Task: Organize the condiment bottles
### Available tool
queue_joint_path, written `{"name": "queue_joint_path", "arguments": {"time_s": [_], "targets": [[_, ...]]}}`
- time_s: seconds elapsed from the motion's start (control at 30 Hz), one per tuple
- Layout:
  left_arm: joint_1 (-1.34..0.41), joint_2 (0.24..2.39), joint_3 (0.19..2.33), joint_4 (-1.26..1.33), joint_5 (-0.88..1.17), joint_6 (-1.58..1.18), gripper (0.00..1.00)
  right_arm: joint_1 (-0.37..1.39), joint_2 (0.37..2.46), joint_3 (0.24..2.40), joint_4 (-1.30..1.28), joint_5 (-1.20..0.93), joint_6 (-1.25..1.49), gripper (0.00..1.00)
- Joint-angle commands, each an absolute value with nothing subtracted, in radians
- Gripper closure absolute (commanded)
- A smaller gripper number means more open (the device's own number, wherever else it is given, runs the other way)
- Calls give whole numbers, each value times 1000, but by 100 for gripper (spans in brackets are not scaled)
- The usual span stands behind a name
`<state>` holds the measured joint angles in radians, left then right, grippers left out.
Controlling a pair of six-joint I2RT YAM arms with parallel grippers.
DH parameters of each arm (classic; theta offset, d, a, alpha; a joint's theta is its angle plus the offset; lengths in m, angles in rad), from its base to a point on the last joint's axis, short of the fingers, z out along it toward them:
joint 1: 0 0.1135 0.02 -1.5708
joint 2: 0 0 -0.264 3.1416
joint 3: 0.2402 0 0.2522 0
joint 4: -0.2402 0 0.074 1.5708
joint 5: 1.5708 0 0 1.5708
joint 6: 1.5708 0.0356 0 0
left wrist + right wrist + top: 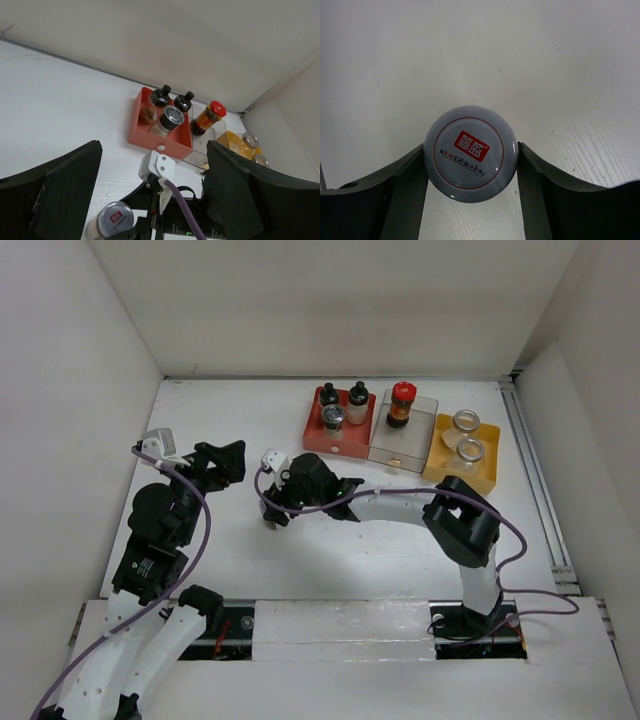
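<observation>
Left claw (152, 150): spread wide, holding nothing.
Right claw (470, 146): closed on the grey-capped bottle (115, 219), a finger touching each side of the cap.
Bottle's place: mid-table, well short of the trays; I can't tell whether its base is down.
My step: I'd lift straight and keep it upright, since the round cap may slip.
Trays: red tray (335, 444) holds three bottles, clear tray (400, 452) holds the red-capped jar (402, 403), yellow tray (455, 472) holds two.
Surface: white table (230, 570).
Room: plain white walls (330, 300).
</observation>
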<state>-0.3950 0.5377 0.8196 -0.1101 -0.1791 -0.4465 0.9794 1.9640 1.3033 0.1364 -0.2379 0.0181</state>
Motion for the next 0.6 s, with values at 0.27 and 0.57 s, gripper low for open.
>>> {"name": "queue_joint_path", "arguments": {"time_s": [0.27, 0.57], "targets": [[-390, 557, 836, -75, -155, -434, 15, 885, 1661, 1194, 259, -32, 37, 50], [-390, 600, 845, -75, -58, -405, 3, 435, 1421, 993, 304, 81, 141, 50]]}}
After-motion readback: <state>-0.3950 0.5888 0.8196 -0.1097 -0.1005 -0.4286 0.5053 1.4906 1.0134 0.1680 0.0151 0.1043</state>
